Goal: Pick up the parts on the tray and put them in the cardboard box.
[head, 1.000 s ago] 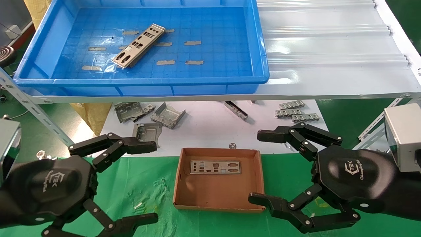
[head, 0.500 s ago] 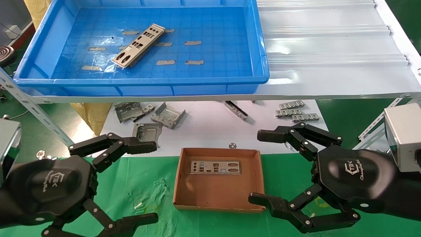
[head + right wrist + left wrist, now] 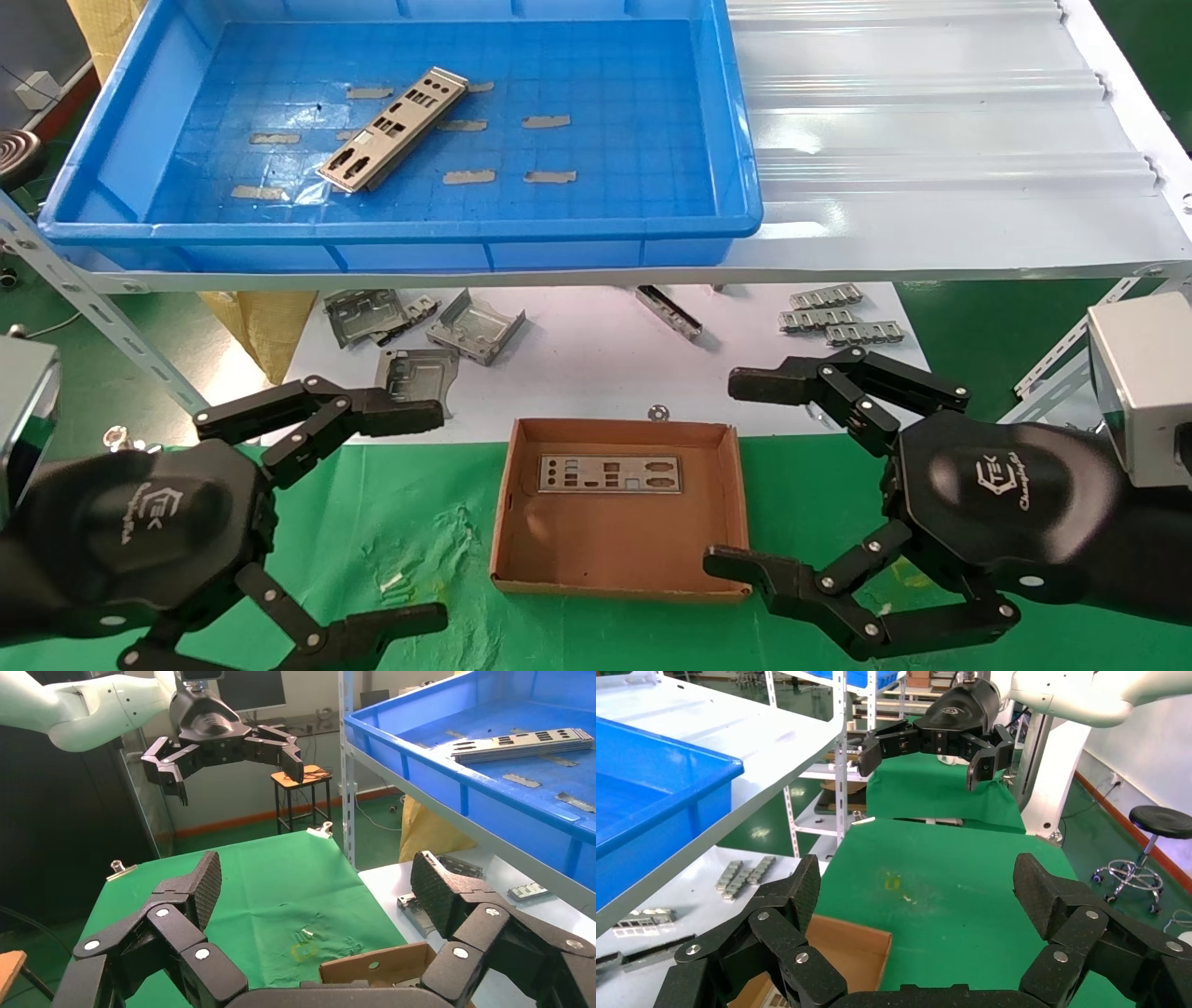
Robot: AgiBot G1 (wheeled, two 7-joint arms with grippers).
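One part [image 3: 610, 473] already lies in the box [image 3: 618, 570] at the bottom middle, one part [image 3: 393, 129] waits in the tray [image 3: 112, 140] at the upper left, and the left gripper [image 3: 372, 517] and right gripper [image 3: 754, 475] hang wide open, holding nothing.

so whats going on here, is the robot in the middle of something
It is moving metal plates from the blue tray to the cardboard box. One plate already lies flat in the box; another plate waits in the tray. Right now neither gripper holds anything: the left gripper and right gripper hover open on either side of the box, low over the green cloth.
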